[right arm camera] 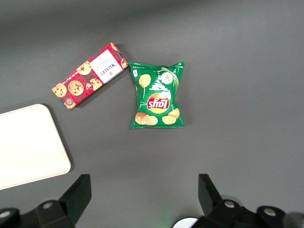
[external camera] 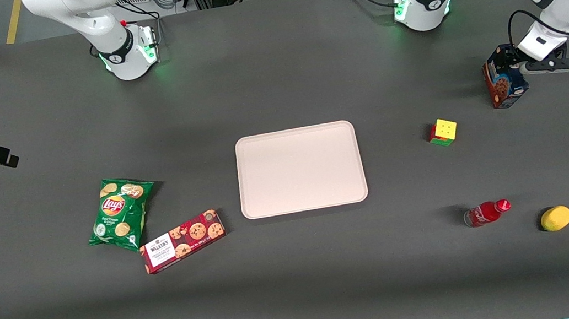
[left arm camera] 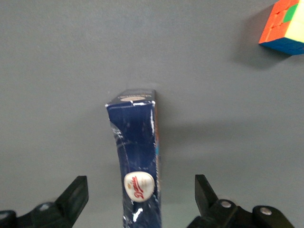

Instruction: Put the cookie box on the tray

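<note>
We see the cookie box (external camera: 505, 78) standing upright at the right edge of the front view, toward the working arm's end of the table, with the gripper (external camera: 507, 59) lowered over its upper end. The wrist view explains the pose: the two fingers (left arm camera: 76, 192) are spread wide with the box's narrow navy edge (left arm camera: 137, 161) between them and bare table showing on either side, so the jaws are released and straddle the carton without pressing it, in our judgement lined up for a pinch across its thin sides. Whether the fingertips reach low enough for a firm hold we cannot quite tell. The tray (external camera: 300, 169) lies in the centre of the front view, well apart from the box, with nothing on it. We count one tray, one upright cookie box, one puzzle cube (external camera: 443, 132) between them, one red bottle (external camera: 486, 213) lying on its side, one lemon (external camera: 556, 218), one chip bag (external camera: 120, 213) and one flat tartan biscuit box (external camera: 183, 241).
</note>
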Tool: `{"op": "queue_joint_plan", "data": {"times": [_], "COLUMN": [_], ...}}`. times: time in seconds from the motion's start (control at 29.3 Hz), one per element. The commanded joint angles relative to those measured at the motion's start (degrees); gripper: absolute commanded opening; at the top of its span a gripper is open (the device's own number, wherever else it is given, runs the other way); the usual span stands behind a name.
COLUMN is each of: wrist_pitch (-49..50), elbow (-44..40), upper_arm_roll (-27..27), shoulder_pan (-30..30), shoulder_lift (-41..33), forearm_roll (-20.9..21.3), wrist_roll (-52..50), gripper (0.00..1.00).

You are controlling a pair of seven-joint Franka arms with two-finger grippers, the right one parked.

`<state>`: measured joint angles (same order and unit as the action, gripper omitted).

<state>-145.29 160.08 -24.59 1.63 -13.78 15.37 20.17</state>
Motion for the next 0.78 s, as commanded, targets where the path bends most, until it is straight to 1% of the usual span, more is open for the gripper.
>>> {"op": "queue_joint_plan", "data": {"times": [0.0, 0.14, 0.24, 0.44, 0.48, 0.68, 0.72, 0.75], "wrist_pitch": [-2.97, -5.26, -5.53, -5.53, -5.35, -3.69, -3.16, -2.28], "elbow": [1.37, 1.38, 1.38, 1.38, 1.29, 1.02, 1.02, 0.94], "upper_arm_roll": [-0.9, -1.25, -2.39, -2.48, -2.48, -2.57, -2.57, -2.57], "shoulder_pan": [0.31, 0.39, 0.39, 0.39, 0.39, 0.39, 0.39, 0.39], "shoulder_lift": [0.86, 2.97, 3.67, 4.46, 4.46, 4.11, 4.03, 3.76], "forearm_roll": [1.24, 1.16, 0.89, 0.63, 0.54, 0.01, -0.34, -0.86], "wrist_roll": [2.5, 2.42, 2.24, 1.89, 1.63, 0.92, 0.92, 0.92], "gripper": [1.0, 1.0, 1.0, 0.99, 0.97, 0.75, 0.71, 0.63]}}
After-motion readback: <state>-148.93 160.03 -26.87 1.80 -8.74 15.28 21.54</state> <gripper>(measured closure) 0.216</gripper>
